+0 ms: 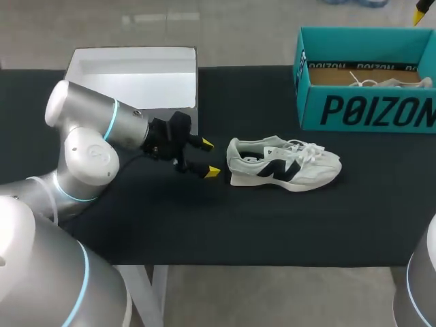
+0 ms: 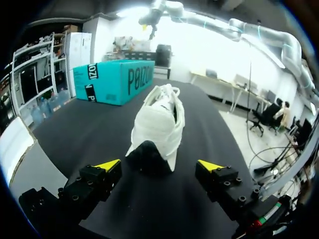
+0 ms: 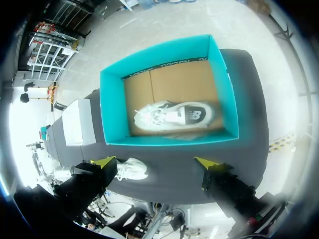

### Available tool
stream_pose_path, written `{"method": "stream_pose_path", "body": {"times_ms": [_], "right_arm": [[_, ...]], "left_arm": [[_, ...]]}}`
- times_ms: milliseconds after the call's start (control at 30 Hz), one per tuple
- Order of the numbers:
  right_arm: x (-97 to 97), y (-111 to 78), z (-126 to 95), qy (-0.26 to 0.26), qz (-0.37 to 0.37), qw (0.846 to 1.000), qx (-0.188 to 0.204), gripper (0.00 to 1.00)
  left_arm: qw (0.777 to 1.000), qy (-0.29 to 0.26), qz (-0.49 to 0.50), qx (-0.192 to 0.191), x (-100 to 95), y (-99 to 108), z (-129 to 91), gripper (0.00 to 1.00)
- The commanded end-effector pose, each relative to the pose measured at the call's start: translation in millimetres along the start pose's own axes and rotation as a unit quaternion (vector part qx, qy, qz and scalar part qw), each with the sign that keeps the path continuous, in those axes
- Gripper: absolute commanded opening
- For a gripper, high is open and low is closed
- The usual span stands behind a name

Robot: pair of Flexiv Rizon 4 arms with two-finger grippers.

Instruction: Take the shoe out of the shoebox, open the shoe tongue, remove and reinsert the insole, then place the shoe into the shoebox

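**Shoe out of the box, heel toward the spread left jaws**

Shoe (image 1: pixel 283 163) rests on the black table (image 1: pixel 272 225), just ahead of the left gripper (image 1: pixel 210 158). Its heel faces the gap between the jaws, which stand wide apart and pinch nothing.

The main risk, as I judge it, is a shove rather than a grasp. If one finger meets the soft heel first, the light shoe may slide or roll over. A pinch across the collar could also squash the opening through which the tongue and insole must be worked.

The right gripper (image 3: pixel 154 162) hangs high over the teal shoebox (image 3: pixel 112 109), jaws spread and empty, with a second shoe (image 3: pixel 172 115) lying in the box beneath them. That shoe takes up floor room needed for the return. An open box, white inside (image 1: pixel 136 75), sits behind the left jaws, beside that arm. Nothing lies between those jaws and the heel.
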State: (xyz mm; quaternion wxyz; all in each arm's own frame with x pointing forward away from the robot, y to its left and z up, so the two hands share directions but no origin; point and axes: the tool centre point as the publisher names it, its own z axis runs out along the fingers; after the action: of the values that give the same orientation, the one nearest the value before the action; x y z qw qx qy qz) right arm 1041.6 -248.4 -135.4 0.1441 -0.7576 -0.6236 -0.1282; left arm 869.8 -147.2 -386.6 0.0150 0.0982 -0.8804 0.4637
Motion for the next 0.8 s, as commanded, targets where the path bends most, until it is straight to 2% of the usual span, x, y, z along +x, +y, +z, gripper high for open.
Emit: {"method": "stream_pose_path", "body": {"times_ms": [33, 367, 800], "right_arm": [[0.2, -1.0, 0, -0.001, 0.0, 1.0, -0.001, 1.0], [0.2, -1.0, 0, -0.001, 0.0, 1.0, -0.001, 1.0], [0.2, -1.0, 0, -0.001, 0.0, 1.0, -0.001, 1.0]], "left_arm": [[1.0, 0.02, 0.009, 0.001, -12.3, -2, 16, 1.0], [0.999, 0.024, 0.039, 0.016, -15.9, 3, 40, 1.0], [0.998, 0.034, 0.053, 0.02, -27.5, -8, 61, 1.0]]}}
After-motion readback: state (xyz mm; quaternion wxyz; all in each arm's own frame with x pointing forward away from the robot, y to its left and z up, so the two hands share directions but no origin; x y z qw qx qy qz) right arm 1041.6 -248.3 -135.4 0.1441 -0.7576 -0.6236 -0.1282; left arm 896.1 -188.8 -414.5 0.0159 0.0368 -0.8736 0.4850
